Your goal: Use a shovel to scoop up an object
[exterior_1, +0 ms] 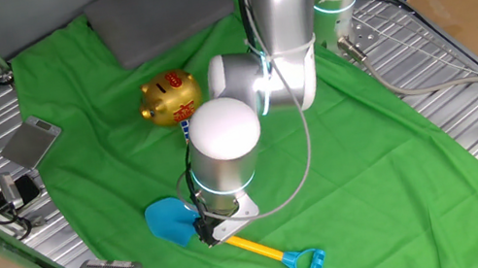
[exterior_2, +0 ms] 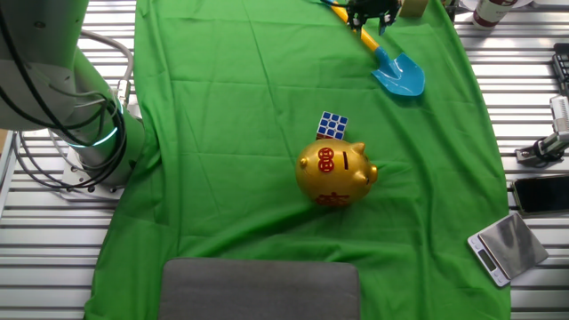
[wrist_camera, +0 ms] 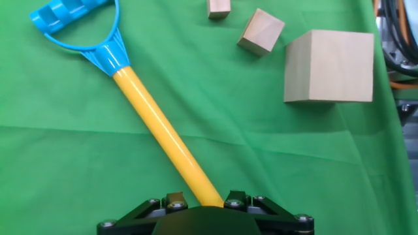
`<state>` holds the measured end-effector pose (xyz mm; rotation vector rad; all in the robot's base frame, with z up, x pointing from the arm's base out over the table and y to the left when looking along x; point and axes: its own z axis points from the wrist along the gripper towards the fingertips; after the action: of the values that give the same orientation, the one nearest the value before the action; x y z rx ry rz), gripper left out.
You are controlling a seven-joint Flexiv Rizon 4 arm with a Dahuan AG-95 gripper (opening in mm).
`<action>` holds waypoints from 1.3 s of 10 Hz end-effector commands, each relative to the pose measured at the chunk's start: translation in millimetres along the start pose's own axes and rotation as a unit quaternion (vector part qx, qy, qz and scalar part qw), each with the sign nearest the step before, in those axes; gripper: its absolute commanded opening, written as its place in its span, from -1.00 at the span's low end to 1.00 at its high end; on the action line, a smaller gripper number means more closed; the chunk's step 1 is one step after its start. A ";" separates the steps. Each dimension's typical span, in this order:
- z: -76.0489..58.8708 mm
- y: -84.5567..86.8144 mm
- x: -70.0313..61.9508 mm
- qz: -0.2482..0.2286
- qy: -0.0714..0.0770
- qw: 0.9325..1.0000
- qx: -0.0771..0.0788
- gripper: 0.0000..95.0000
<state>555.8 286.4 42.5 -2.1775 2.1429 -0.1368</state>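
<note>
One gripper (exterior_1: 204, 227) is seen low over the green cloth (exterior_1: 372, 160), its fingers set on either side of the yellow shaft of the shovel (exterior_1: 237, 233), close to the blade end; from the hand view the shaft is seen running straight into the jaws, but whether it is actually clamped cannot be told. Shovel is laid flat on the cloth: light blue blade (exterior_1: 168, 221) on one side of the gripper, blue D-handle (wrist_camera: 78, 26) out at the other end of the shaft. Three wooden blocks are seen in the hand view beyond the handle: a large one (wrist_camera: 330, 66), a medium one (wrist_camera: 260, 31) and a small one (wrist_camera: 219, 7) cut by the frame edge. Further out, the object (exterior_2: 332, 125), a small multicoloured cube, is sat just beside the gold piggy bank (exterior_2: 336, 173), well apart from the shovel blade. Beyond the piggy bank a grey pad (exterior_2: 260, 289) is laid at the cloth edge
</note>
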 end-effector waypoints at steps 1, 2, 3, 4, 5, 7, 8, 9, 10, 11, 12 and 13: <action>1.8 0.6 0.3 0.003 0.002 1.000 0.002 -0.20; 3.5 1.0 0.1 0.004 0.002 1.000 0.002 -0.20; 5.2 1.5 -0.2 0.005 0.001 1.000 0.002 -0.20; 6.0 1.5 -0.6 0.006 0.000 1.000 0.002 -0.20; 6.0 0.7 -1.3 0.005 0.000 1.000 0.002 -0.20; 7.6 -2.6 -3.5 0.006 0.000 1.000 0.004 -0.20; 9.0 -3.8 -4.7 0.004 -0.001 1.000 0.004 -0.20; 10.1 -3.9 -5.3 0.003 -0.001 1.000 0.005 -0.20; 13.1 -2.6 -6.3 0.002 -0.001 1.000 0.005 -0.20; 13.5 -2.2 -7.5 0.001 0.001 1.000 0.005 -0.20; 13.7 -1.9 -8.2 0.000 0.000 1.000 0.005 -0.20; 14.5 -1.3 -10.5 0.003 0.000 1.000 0.006 -0.20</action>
<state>558.1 296.9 28.3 -2.1646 2.1443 -0.1488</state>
